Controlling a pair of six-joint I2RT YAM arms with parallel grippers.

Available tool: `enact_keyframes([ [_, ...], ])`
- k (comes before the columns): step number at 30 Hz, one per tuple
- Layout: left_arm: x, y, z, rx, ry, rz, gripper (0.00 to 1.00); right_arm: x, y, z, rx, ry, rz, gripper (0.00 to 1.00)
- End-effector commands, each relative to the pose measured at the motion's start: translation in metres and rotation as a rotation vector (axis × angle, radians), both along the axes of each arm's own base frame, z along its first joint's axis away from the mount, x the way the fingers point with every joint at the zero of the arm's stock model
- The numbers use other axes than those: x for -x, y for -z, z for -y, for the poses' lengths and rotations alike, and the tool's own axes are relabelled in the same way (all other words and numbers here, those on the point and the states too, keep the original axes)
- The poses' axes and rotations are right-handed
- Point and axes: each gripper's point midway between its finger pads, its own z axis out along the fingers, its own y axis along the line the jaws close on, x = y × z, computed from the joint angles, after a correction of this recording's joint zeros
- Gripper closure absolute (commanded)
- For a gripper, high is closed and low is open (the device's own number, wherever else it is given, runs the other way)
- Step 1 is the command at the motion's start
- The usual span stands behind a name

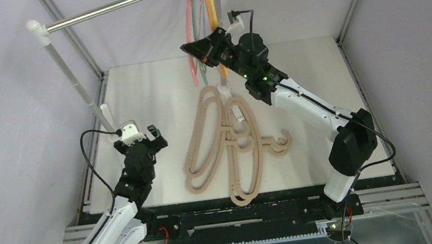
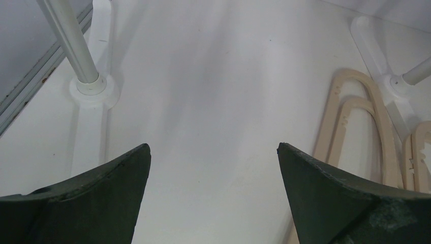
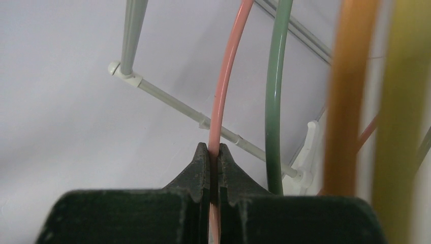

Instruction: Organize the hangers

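Thin hangers hang from one end of the silver rail (image 1: pixel 119 8): a pink hanger (image 3: pixel 223 91), a green hanger (image 3: pixel 273 101), an orange hanger (image 3: pixel 348 101) and a yellow hanger (image 3: pixel 401 101). The big tan hangers (image 1: pixel 229 145) lie piled on the table (image 1: pixel 153 86). The right arm reaches up high, and the right pincer (image 3: pixel 214 168) squeezes the pink hanger. The left arm sits low, and the left pincer (image 2: pixel 213 152) is wide open, holding nothing.
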Motion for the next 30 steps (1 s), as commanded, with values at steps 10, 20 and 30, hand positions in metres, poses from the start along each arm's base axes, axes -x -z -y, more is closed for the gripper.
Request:
enact_keyframes([
  [10, -0.001, -0.005, 0.001, 0.013, 0.0, 0.035, 0.01, -0.008, -0.048, 0.054, -0.108, 0.151, 0.078, 0.91],
  [20, -0.001, -0.005, 0.001, 0.015, 0.0, 0.035, 0.01, 0.018, -0.06, 0.071, -0.035, 0.218, 0.133, 0.23],
  [30, 0.0, -0.003, 0.0, 0.009, -0.006, 0.03, 0.01, 0.064, -0.063, 0.109, 0.291, 0.572, 0.285, 0.01],
])
